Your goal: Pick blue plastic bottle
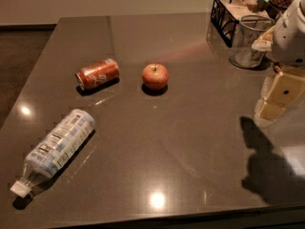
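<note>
The blue plastic bottle [56, 147] lies on its side at the front left of the dark countertop [190, 142]. Its white cap points toward the front-left corner and its pale blue-and-white label faces up. My gripper [279, 97] hangs above the counter at the right edge of the view, far from the bottle, with cream-coloured fingers pointing down-left. It holds nothing that I can see.
A red soda can [97, 73] lies on its side behind the bottle. A red apple [155, 76] stands near the middle. At the back right are a black wire basket [233, 11] and a clear cup [250, 41]. The counter's front edge runs just below the bottle.
</note>
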You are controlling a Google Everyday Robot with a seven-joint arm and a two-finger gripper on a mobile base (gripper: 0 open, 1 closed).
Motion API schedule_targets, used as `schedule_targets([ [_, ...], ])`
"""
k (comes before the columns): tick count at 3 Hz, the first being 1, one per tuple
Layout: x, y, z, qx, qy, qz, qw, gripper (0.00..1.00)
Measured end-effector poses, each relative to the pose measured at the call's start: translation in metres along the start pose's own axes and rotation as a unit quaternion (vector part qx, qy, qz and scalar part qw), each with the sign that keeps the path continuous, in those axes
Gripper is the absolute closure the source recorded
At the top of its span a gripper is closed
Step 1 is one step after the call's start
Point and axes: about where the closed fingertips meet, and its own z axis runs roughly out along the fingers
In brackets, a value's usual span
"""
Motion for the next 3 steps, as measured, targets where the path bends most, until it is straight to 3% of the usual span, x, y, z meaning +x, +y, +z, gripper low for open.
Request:
schedule_targets([
  [1, 0.000, 0.000, 0.000, 0.000, 0.000, 0.000, 1.0000, 0.00],
  [2, -0.011, -0.004, 0.002, -0.009, -0.012, -0.021, 0.9997, 0.00],
  [3, -0.047, -0.009, 0.008, -0.025, -0.053, -0.068, 0.9960, 0.00],
])
